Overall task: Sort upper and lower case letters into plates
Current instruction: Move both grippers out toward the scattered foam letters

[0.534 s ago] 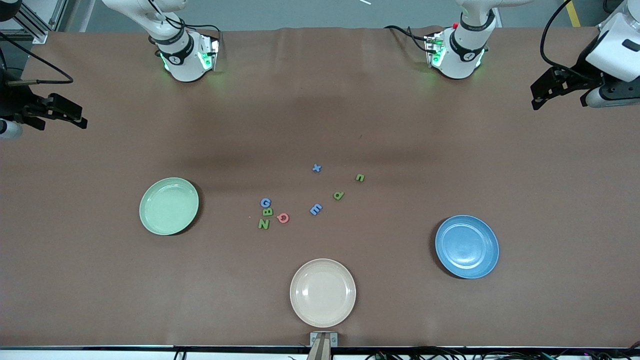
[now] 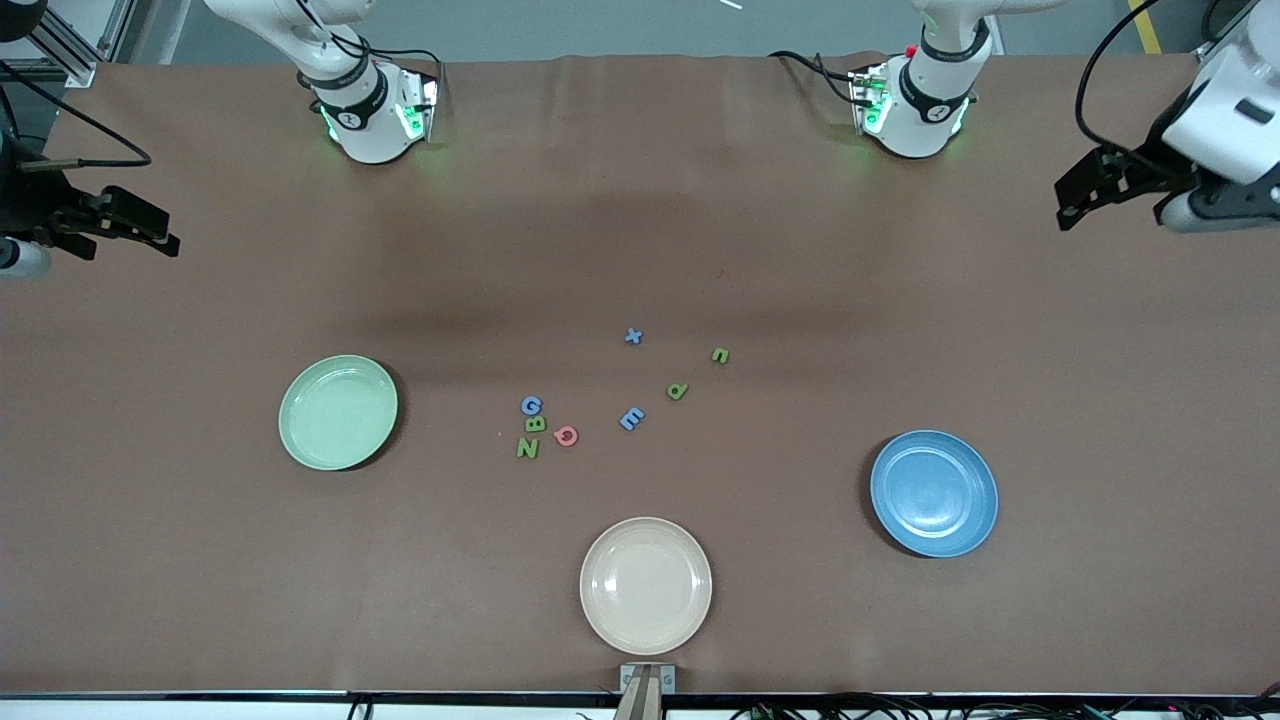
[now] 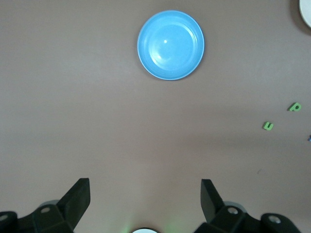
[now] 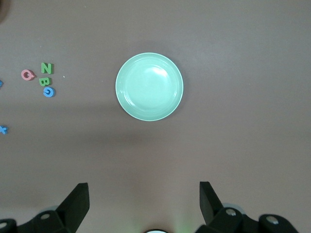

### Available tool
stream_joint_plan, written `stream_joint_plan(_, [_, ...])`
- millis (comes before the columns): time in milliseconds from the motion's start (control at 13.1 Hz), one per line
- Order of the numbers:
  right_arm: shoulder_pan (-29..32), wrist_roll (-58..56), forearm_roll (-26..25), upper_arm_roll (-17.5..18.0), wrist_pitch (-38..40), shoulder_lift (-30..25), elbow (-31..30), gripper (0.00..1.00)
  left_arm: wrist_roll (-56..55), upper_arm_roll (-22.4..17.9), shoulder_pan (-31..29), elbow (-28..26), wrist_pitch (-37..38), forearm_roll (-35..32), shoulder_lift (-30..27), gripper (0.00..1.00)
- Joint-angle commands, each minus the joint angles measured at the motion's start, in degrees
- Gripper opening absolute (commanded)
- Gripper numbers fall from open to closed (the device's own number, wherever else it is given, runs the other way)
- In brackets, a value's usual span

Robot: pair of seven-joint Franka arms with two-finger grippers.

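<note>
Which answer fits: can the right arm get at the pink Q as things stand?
Probably yes. The right gripper hangs open over the table's edge at its own end. The pink Q lies flat in the open, close beside the green B, so a tidy pinch may prove tricky.

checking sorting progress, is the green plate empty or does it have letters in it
Empty. The green plate shows only bare mint surface in the front and right wrist views; the letters lie on the table beside it.
</note>
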State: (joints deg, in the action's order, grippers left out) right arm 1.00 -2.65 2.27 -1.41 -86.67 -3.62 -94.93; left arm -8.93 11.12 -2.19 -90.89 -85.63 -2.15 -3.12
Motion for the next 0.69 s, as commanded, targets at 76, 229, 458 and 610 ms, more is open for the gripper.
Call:
stream_joint_plan(76, [0.6, 1.2, 1.1, 0.2, 0.5, -1.3, -0.5, 1.0, -3.3, 3.5, 3.2, -0.2, -3.7, 0.7, 7.2, 1.0])
stream_joint_plan(229, [0.7, 1.1, 1.1, 0.2, 0.5, -1.1, 0.2, 1.0, -12.5, 4.7, 7.2, -6.2, -12.1, 0.2, 8.3, 1.0])
stream_joint_plan(458, [0.8, 0.7, 0.5, 0.0, -0.2, 1.8, 1.1, 1.0, -22.6, 4.7, 13.8, -11.2, -20.7, 0.0, 12.7, 1.0])
stream_joint_plan(610, [1.0, 0.5, 1.1, 0.0, -4.5, 6.0, 1.4, 1.0, -22.8, 4.7, 16.8, -14.6, -27.7, -1.9, 15.6, 0.98])
